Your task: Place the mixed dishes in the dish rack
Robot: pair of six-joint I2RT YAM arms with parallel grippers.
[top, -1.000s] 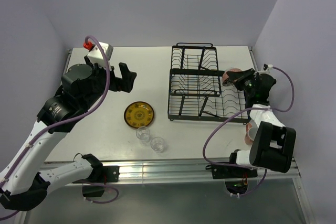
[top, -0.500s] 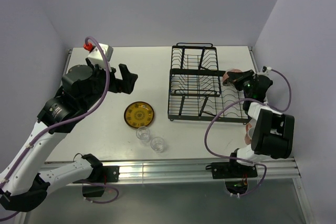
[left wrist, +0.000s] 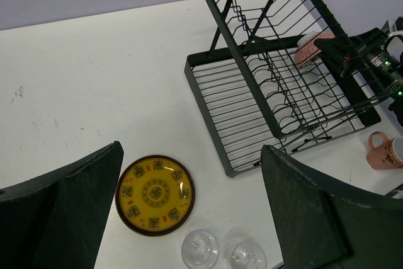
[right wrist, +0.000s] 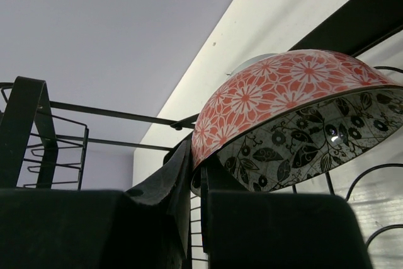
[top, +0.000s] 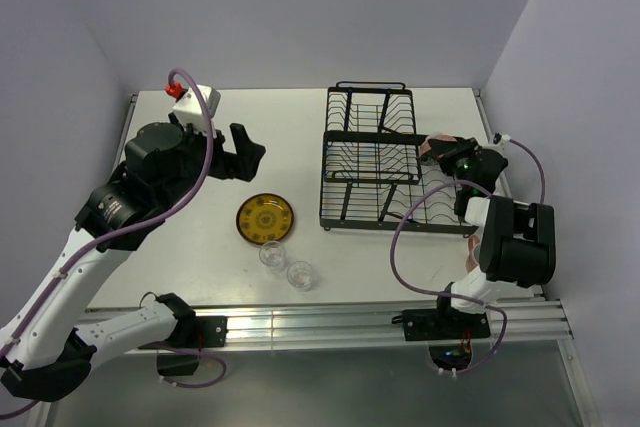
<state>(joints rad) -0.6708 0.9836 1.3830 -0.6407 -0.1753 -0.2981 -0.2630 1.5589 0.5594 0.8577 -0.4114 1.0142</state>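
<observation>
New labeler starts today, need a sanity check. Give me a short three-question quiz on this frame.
1. True or false: the yellow plate stands in the dish rack.
2. How many glass tumblers sit on the table?
3. The right gripper is shut on: A) the plate, B) the patterned bowl, C) a tumbler.

Key: 1 false, it lies flat on the table. 2 two. 3 B.
</observation>
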